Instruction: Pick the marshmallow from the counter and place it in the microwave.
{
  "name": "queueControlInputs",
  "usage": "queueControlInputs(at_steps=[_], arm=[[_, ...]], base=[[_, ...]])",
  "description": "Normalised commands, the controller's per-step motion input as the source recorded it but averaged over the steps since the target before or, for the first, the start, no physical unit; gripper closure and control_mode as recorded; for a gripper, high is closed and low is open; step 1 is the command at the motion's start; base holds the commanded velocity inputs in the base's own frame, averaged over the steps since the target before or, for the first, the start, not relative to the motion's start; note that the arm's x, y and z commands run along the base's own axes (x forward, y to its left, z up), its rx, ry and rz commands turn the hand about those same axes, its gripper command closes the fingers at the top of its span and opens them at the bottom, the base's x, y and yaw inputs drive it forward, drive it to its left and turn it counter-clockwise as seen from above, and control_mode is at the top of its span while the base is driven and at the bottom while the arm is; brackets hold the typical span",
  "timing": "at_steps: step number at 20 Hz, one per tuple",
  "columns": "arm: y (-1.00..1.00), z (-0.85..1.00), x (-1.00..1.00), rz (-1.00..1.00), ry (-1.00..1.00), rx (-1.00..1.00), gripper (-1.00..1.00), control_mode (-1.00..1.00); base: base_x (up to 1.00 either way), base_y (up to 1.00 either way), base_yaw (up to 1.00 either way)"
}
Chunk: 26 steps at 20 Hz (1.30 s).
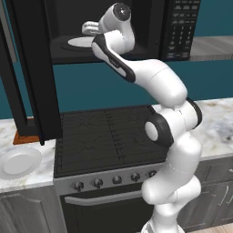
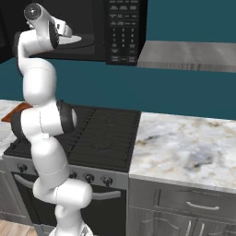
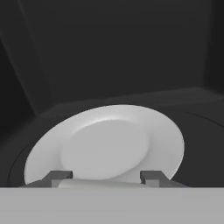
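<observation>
Reaching into the open microwave, the hand is being held just above the near edge of the white plate on the dark turntable. The two fingertips are being kept drawn in on a pale strip lying between them, judged to be the marshmallow; little of it is showing, so this is being taken as likely, not certain. The marshmallow is being treated as very light and soft, apt to squash under a hard squeeze and slightly tacky, so a gentle pinch across its round sides is being favoured. Low release over the plate is being advised, since a stubby cylinder may roll. A round white plate is lying on the worktop beside the stove.
</observation>
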Motion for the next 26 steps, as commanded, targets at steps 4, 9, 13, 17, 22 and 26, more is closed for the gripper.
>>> queueControlInputs(at_steps=[4,9,13,17,22,26], arm=[[0.00,-0.15,0.26,0.00,0.01,-0.06,1.00,-1.00],[0.01,-0.14,0.25,0.00,0.04,-0.05,1.00,-1.00],[0.00,-0.09,0.22,0.00,0.04,-0.03,1.00,-1.00],[0.04,-0.10,0.10,0.00,0.05,-0.03,1.00,-1.00],[0.01,-0.02,0.07,0.00,0.03,-0.04,1.00,-1.00],[0.04,-0.01,0.06,0.00,0.04,-0.04,1.00,-1.00]], base=[[0.00,0.00,0.00],[0.00,0.00,0.00],[0.00,0.00,0.00],[0.00,0.00,0.00],[0.00,0.00,0.00],[0.00,0.00,0.00]])
